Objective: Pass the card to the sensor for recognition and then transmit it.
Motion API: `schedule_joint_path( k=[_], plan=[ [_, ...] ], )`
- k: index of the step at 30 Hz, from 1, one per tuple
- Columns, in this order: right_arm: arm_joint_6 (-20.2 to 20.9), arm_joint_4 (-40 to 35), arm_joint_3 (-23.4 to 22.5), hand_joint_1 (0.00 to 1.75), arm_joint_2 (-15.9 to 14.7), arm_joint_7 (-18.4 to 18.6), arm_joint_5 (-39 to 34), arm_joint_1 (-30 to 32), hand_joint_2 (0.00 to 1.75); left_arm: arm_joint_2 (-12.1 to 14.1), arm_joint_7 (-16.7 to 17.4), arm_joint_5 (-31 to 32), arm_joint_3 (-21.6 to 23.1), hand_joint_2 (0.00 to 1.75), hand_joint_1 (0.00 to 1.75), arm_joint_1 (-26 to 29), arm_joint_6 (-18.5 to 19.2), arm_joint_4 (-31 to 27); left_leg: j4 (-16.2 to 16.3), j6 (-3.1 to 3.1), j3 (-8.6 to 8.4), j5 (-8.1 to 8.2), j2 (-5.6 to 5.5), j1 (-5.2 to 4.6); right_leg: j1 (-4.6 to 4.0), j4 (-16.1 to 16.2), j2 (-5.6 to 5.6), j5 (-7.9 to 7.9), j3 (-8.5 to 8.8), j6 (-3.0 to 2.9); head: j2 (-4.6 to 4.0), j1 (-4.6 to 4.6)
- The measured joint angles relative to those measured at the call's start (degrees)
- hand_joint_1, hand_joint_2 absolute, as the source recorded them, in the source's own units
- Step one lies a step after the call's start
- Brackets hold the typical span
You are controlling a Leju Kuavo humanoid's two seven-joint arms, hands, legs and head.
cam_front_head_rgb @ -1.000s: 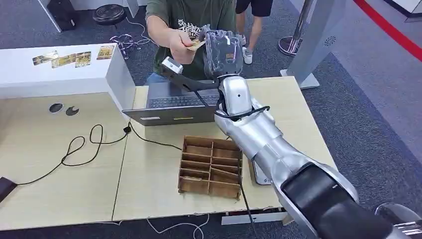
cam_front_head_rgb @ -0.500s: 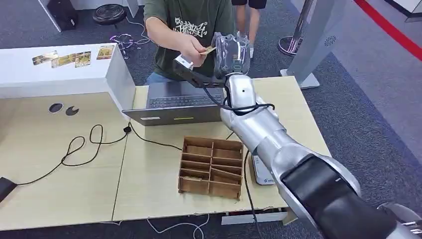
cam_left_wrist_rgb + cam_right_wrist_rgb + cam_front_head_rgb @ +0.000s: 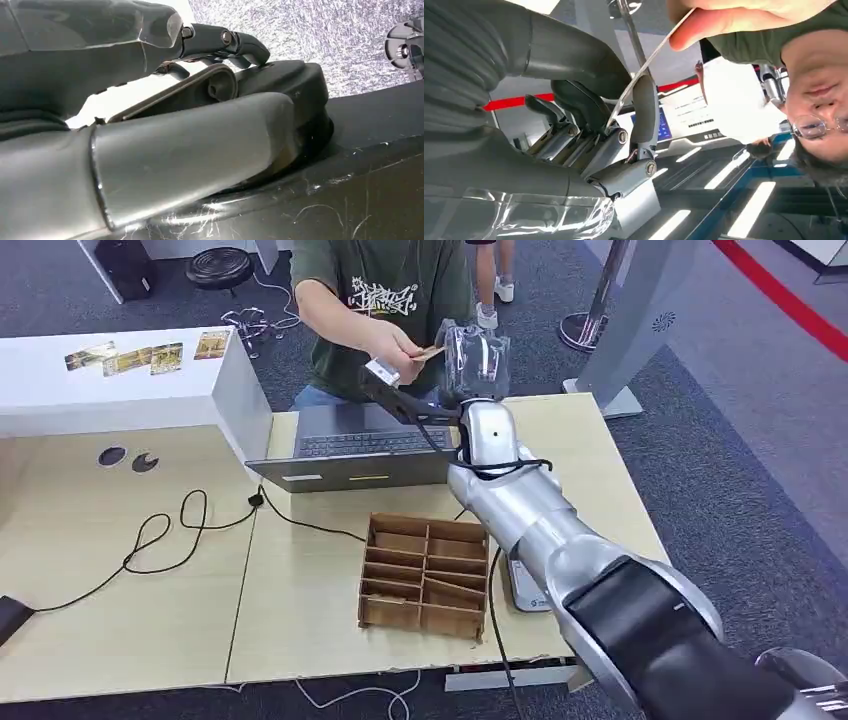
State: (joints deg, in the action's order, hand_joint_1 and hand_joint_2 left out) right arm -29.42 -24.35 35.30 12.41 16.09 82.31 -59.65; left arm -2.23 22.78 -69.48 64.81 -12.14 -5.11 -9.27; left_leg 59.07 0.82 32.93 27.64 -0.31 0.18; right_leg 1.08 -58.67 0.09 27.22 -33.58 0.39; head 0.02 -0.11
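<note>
Pale wooden worktop [image 3: 150, 610] across the lower left and middle of the head view, bearing a black cable [image 3: 165, 540] at left, an open laptop [image 3: 350, 445] at upper middle and a brown wooden divider box [image 3: 425, 575] at centre. Grey sensor pad [image 3: 525, 590] just right of the box, half hidden by the silver right arm. White raised shelf [image 3: 110, 390] at upper left, carrying a row of cards [image 3: 140, 358]. Grey carpet [image 3: 740, 440] around the worktop, red stripe [image 3: 790, 300] at upper right, black stool [image 3: 220, 265] at top left.

Right robot hand [image 3: 472, 360] raised at upper middle of the head view, beyond the laptop, fingers [image 3: 644, 107] closed on one end of the card [image 3: 430, 352]. Same card [image 3: 644, 67] edge-on in the right wrist view, upper middle, its other end pinched by a person's hand [image 3: 395, 345] in a green shirt, sitting behind the worktop.

Left robot hand [image 3: 165, 130] close against a dark surface in the left wrist view; whether open or closed, cannot tell.
</note>
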Motion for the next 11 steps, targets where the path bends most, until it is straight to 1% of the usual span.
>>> schedule_joint_path(
  k=[1, 2, 3, 4, 11],
  plan=[
    [-0.04, 0.0, -0.02, 1.75, 0.0, -0.02, 0.0, 0.05, 1.75, -0.02, 0.02, 0.02, 0.2, 0.0, 0.0, -0.01, 0.0, 0.0, 0.0, 0.0, 0.0, 0.0, 0.0, 0.0, 0.0, 0.0, 0.0, 0.0, 0.0, 0.0, 0.0, 0.0],
    [-0.07, 0.0, -0.04, 1.06, 0.0, -0.04, 0.0, 0.09, 1.75, -0.02, 0.09, 0.04, 0.33, 0.0, 0.0, -0.03, 0.0, 0.0, 0.0, 0.0, 0.0, 0.0, 0.0, 0.0, 0.0, 0.0, 0.0, 0.0, 0.0, 0.0, -0.02, 0.0],
    [-0.09, 0.0, -0.04, 1.06, 0.0, -0.11, 0.0, 0.1, 1.75, -0.02, 0.09, 0.07, 0.33, 0.0, 0.0, -0.03, 0.0, 0.0, 0.0, 0.0, 0.0, 0.0, 0.0, 0.0, 0.0, 0.0, 0.0, 0.0, 0.0, 0.0, 0.0, 0.0],
    [-0.13, 0.0, -0.07, 0.0, 0.0, -0.2, -0.02, 0.11, 1.75, -0.02, 0.09, 0.07, 0.37, 0.0, 0.0, -0.04, 0.0, 0.0, 0.0, 0.0, 0.0, 0.0, 0.0, 0.0, 0.0, 0.0, 0.0, 0.0, 0.0, 0.0, 0.0, 0.0],
    [-1.4, -0.02, -1.25, 0.0, 0.02, -1.38, -0.94, 0.95, 1.75, -0.02, 0.15, -0.04, 0.94, 0.0, 0.0, -0.1, -0.02, 0.02, 0.0, 0.0, 0.01, 0.0, 0.01, 0.0, 0.0, 0.0, 0.01, 0.0, 0.0, 0.0, 0.0, 0.0]
  ],
)
